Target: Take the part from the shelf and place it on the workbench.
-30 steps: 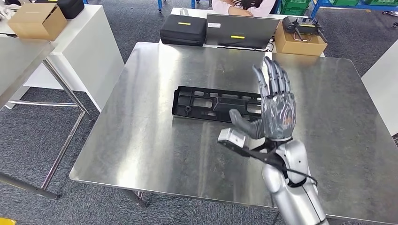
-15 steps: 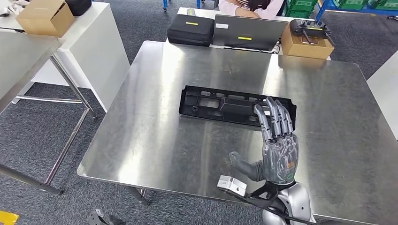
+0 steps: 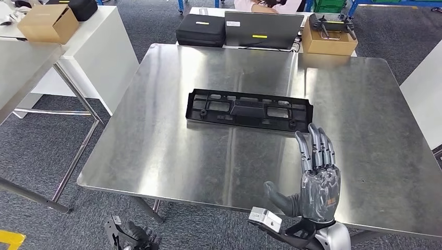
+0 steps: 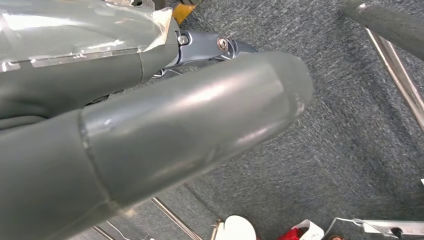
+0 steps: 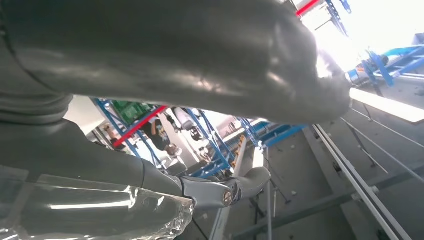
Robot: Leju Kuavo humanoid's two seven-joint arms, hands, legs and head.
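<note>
Placement stage, as you would have read it from the head view: the black plastic part [image 3: 250, 110], a long ribbed frame, lay flat near the middle of the steel workbench [image 3: 156, 156], with nothing touching it. Your robot's right hand [image 3: 317, 177] stood raised over the bench's near edge, palm forward and fingers spread, grasping nothing; it was near the part's right end but clear of it. The left hand [image 3: 133, 235] hung low beside the bench's near left corner, below the tabletop; from the head view and the left wrist view alike you could not tell whether its fingers were curled or apart, though nothing appeared in it.

Judged against the task, the delivery looked complete: the part rested on the workbench and was released. What remained, on this reading, was only for you to bring the right arm down to rest, keeping it clear of the part.

Beyond the far edge of the bench stood a black case [image 3: 200, 30], a grey laptop [image 3: 263, 31] and a cardboard box [image 3: 328, 41] holding a controller; a person's sleeve [image 3: 250, 5] showed behind them.
</note>
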